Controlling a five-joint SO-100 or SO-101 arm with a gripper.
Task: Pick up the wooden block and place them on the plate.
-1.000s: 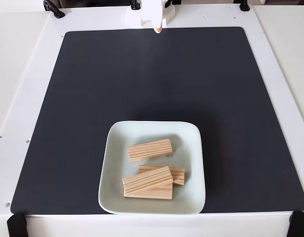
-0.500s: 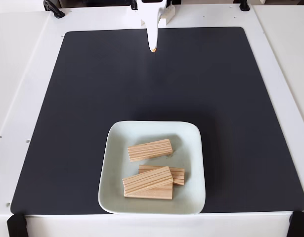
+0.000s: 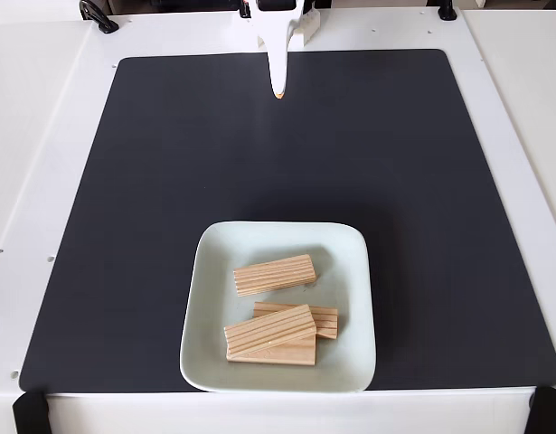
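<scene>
- Since a second ago the white arm has reached out from the far edge of the desk (image 3: 42, 136) over the black mat (image 3: 169, 181); against half a second ago it sits the same, and nothing on the plate has shifted.
- Fixed view: the jaws (image 3: 278, 90) show as one narrow white point with an orange tip, hanging over the far end of the mat. No gap can be made out between the fingers and nothing is seen held there, but at this angle I cannot tell whether they are clenched or released.
- Fixed view: the plate (image 3: 205, 307), a pale greenish square dish with rounded corners, lies well apart from the jaws, on the near side of the mat and almost straight out in front of the tip.
- Fixed view: the wooden blocks rest inside that dish. One grooved block (image 3: 274, 274) lies alone on the side of the dish closer to the jaws. Farther from the jaws is a small heap: a top block (image 3: 268, 330) lies slantwise across a block beneath it (image 3: 325, 318), and a third plain edge (image 3: 276, 355) shows under both.
- Judgement: that makes four pieces on the dish, and no block is seen on the mat or the white desk around it. The placing looks finished; all that appears left is for the arm to stay at rest.
</scene>
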